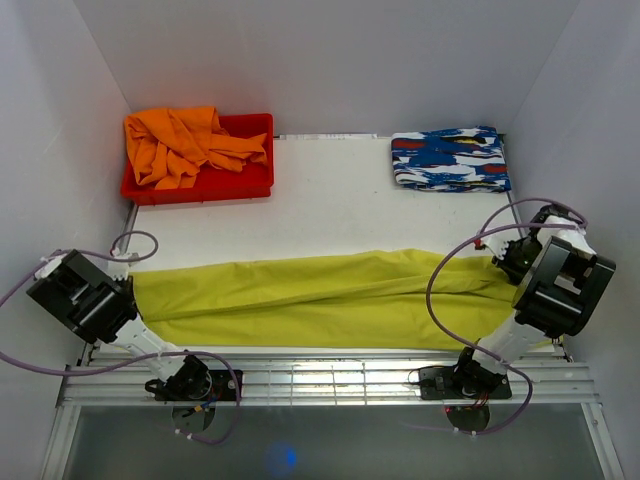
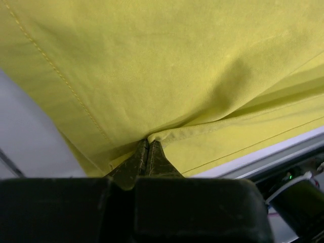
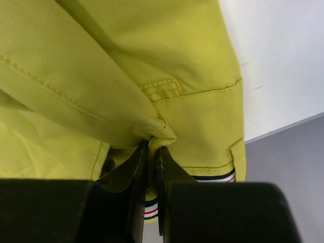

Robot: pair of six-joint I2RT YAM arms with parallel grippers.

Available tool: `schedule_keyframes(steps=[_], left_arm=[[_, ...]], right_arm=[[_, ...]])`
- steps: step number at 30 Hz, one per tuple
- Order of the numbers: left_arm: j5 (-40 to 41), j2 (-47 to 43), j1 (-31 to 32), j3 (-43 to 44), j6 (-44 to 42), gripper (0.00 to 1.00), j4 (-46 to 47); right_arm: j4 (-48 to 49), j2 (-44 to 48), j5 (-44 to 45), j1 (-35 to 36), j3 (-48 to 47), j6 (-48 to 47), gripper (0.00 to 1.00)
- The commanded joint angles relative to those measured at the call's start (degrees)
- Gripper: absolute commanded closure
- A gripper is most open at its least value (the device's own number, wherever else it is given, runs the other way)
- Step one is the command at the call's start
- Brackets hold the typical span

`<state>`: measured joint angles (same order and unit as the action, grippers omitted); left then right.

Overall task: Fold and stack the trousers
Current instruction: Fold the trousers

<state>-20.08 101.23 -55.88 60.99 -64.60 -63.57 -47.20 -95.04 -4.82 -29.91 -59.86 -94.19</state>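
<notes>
The trousers (image 1: 330, 295) lie stretched flat on the desk (image 1: 320, 200), close to its near edge. Their long axis runs left to right across almost the whole width. The waist end points right, where the striped waistband (image 3: 212, 178) shows in the right wrist view, and the leg end points left. The cloth is mostly smooth, with long creases running along its length. The left hand (image 2: 148, 144) is at the leg end, its fingers pressed together on a small pinch of the yellow-green cloth. The right hand (image 3: 152, 148) is at the waist end, its fingers nearly closed on a bunched fold of cloth just above the waistband. At the far left corner a red bin (image 1: 250, 185) holds a crumpled orange garment (image 1: 185, 145). At the far right lies a folded patterned cloth (image 1: 450, 160), well apart from the trousers.
</notes>
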Motion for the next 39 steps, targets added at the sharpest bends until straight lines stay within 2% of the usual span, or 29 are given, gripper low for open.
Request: schedule_keyframes(steps=[1, 7, 20, 24, 25, 30, 31, 32, 33, 34, 35, 36, 37, 39], left_arm=[[-4.0, 4.4, 5.3, 6.1, 10.7, 1.00, 15.7], [-5.1, 11.5, 10.3, 19.0, 18.9, 1.00, 14.9], [-12.3, 13.5, 10.7, 45.3, 19.4, 1.00, 5.0], [-15.1, 13.4, 7.8, 49.7, 16.2, 1.00, 0.4], [-16.3, 13.2, 7.0, 49.1, 14.0, 1.00, -1.3], [-16.2, 9.1, 2.5, 35.4, 3.9, 1.00, -1.9], [-15.4, 7.2, 2.5, 28.4, 1.7, 1.00, -1.0], [-15.3, 6.2, 2.6, 25.2, -0.3, 0.99, 0.0], [-15.3, 5.2, 2.9, 22.4, -1.3, 0.90, 0.5], [-15.4, 4.2, 3.3, 20.1, -2.4, 0.69, 1.1], [-15.3, 1.9, 3.9, 16.8, -2.8, 0.64, 1.7], [-15.6, 0.6, 3.9, 15.7, -3.2, 0.60, 2.0], [-16.0, -0.6, 3.9, 15.1, -3.7, 0.49, 2.0], [-16.7, -3.6, 3.9, 14.9, -4.7, 0.37, 1.8]], right_arm=[[3.5, -3.0, -1.9, 4.0, -6.2, 8.5, 0.92], [2.8, -8.8, -2.9, 7.2, -16.2, 12.6, 0.92], [-5.0, -5.1, -9.4, 5.3, -32.8, 11.8, 0.92], [-4.0, 0.8, -10.0, 1.3, -27.0, 5.7, 0.92], [-3.3, 2.1, -9.9, 0.5, -22.5, 4.3, 0.92], [8.0, 11.6, -8.1, -3.3, -4.1, -4.9, 0.91], [9.4, 12.5, -7.5, -3.3, -1.2, -5.9, 0.82], [10.5, 14.2, -6.7, -3.3, 3.3, -7.6, 0.48], [11.0, 14.9, -6.7, -3.3, 4.6, -7.8, 0.32], [10.6, 15.4, -6.8, -3.3, 5.3, -7.8, 0.04], [9.9, 16.0, -7.5, -3.2, 4.3, -7.6, 0.10], [7.2, 16.1, -7.8, -3.3, 3.1, -6.7, 0.10], [5.2, 15.9, -8.0, -3.3, 1.3, -6.4, 0.10], [0.4, 13.9, -8.5, -3.3, -5.4, -4.6, 0.09]])
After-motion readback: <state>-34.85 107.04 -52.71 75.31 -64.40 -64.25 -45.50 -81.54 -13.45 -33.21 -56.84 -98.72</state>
